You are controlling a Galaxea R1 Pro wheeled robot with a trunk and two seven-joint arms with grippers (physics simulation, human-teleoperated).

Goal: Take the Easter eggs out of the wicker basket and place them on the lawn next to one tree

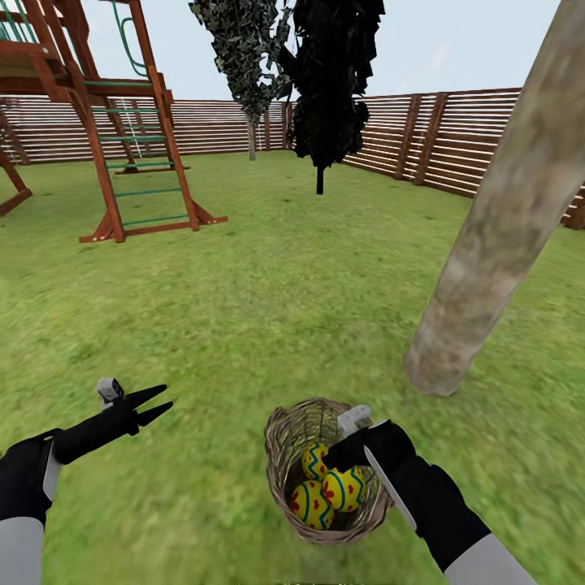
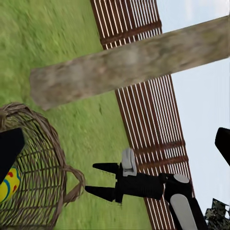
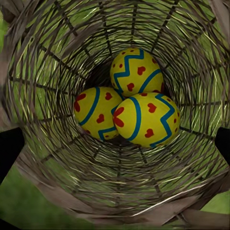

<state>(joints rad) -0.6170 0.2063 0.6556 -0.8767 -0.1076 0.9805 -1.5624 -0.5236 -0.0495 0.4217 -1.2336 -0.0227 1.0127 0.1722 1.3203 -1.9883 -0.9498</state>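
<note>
Right gripper [image 1: 345, 455] poised over the wicker basket [image 1: 284, 471], fingers spread; all three Easter eggs [image 3: 125, 110] nestled at the bottom. Go straight down onto the top egg. Left gripper [image 1: 154, 402] open, idle. The tree [image 1: 487, 244] stands just beyond.

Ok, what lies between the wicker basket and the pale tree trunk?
Only bare lawn. In the head view a short stretch of grass separates the wicker basket from the foot of the tree, and nothing lies on it.
</note>
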